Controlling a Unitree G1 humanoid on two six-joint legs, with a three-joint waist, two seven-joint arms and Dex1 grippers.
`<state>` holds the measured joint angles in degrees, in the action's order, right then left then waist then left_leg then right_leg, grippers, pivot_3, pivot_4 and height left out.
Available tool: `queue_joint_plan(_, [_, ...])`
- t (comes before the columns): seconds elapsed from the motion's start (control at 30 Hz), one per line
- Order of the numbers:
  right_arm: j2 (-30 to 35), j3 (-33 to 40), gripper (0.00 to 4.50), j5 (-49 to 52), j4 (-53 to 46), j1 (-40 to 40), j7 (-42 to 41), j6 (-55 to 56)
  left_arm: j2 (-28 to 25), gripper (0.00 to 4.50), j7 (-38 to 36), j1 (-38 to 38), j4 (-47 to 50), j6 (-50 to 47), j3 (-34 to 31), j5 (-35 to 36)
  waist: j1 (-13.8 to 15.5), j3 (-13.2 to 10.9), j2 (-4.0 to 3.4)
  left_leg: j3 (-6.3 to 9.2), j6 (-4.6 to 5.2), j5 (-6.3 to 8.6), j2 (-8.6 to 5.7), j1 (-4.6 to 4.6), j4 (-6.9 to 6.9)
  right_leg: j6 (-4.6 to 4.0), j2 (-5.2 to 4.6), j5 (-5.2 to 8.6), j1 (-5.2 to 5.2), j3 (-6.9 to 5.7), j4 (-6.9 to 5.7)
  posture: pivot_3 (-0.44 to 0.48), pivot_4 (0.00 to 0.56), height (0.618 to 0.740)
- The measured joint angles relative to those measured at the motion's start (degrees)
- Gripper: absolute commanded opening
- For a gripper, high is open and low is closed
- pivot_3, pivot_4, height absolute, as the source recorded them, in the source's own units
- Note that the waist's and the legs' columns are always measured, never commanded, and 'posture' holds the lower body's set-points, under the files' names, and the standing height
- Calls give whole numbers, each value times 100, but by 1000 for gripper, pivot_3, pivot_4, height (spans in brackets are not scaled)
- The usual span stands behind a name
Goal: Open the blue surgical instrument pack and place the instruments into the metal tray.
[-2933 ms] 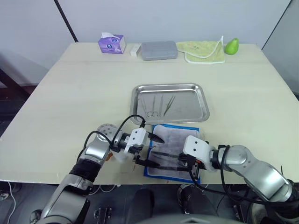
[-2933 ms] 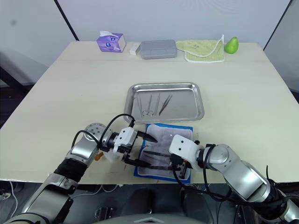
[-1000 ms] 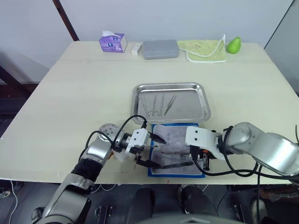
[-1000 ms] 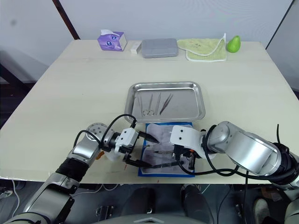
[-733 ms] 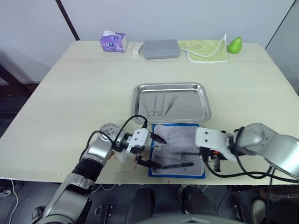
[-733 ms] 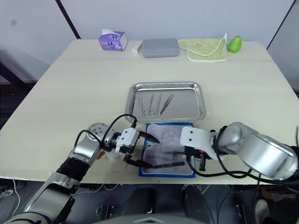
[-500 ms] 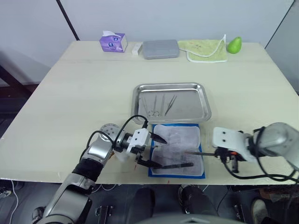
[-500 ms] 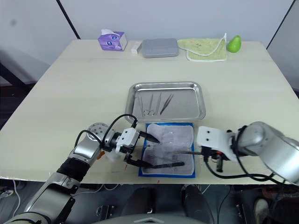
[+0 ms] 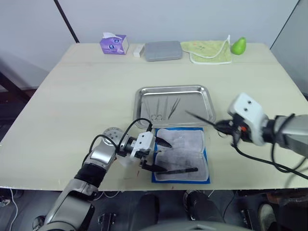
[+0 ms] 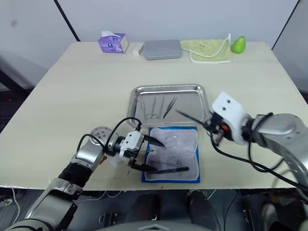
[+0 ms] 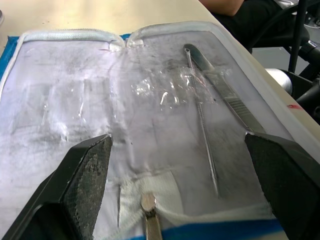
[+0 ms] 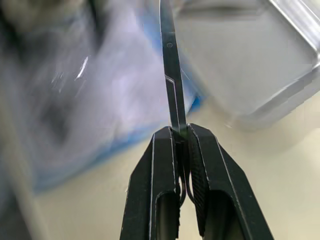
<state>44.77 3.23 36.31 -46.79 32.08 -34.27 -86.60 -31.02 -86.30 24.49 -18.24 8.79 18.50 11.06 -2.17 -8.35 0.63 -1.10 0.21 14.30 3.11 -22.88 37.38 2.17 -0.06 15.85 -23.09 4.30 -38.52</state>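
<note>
Two grippers busy | right gripper [image 10: 211,127] jaws pinch dark scissors [image 10: 191,118] over metal tray [image 10: 166,89] corner | left gripper [image 10: 150,155] jaws wide on opened blue pack [image 10: 172,155] by table's front edge

The place looks like a robot test room staged as a surgical prep station: a plain pale desk [image 9: 86,91] against bare grey walls, bearing a steel tray [image 9: 204,98], an opened instrument pack [image 9: 185,149], a tissue box [image 9: 114,44] and a grey case [image 9: 162,50].
</note>
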Motion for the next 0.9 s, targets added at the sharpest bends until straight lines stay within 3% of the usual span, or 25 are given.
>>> queue_joint_plan(0.07, [-1524,116,20,-292,482,413,908,-445,6,4500,28,14,34,-42,5,-15,-5,7,14,1,0,0,4,-6,-3,-3,5,-2,-3,-6,-1,0,150,740])
queue_joint_plan(0.27, [-3294,-49,20,-1324,1661,771,2558,-549,-1,4500,59,-42,165,-94,-10,-8,13,6,4,0,0,0,-4,-36,-7,-22,0,-15,-29,-7,-3,0,150,740])
queue_joint_plan(0.57, [-4465,-96,20,-2211,3385,988,3499,432,-22,4500,118,-95,237,-122,-35,-7,-6,7,2,2,0,-1,-3,-47,-3,-22,2,-16,-37,-9,-7,0,150,740])
queue_joint_plan(0.9, [-4947,-61,20,-2613,3951,1011,3883,959,-55,4500,161,-135,340,-227,-43,-7,-21,7,3,4,0,-1,-3,-47,-3,-22,2,-16,-37,-10,-8,0,150,740])
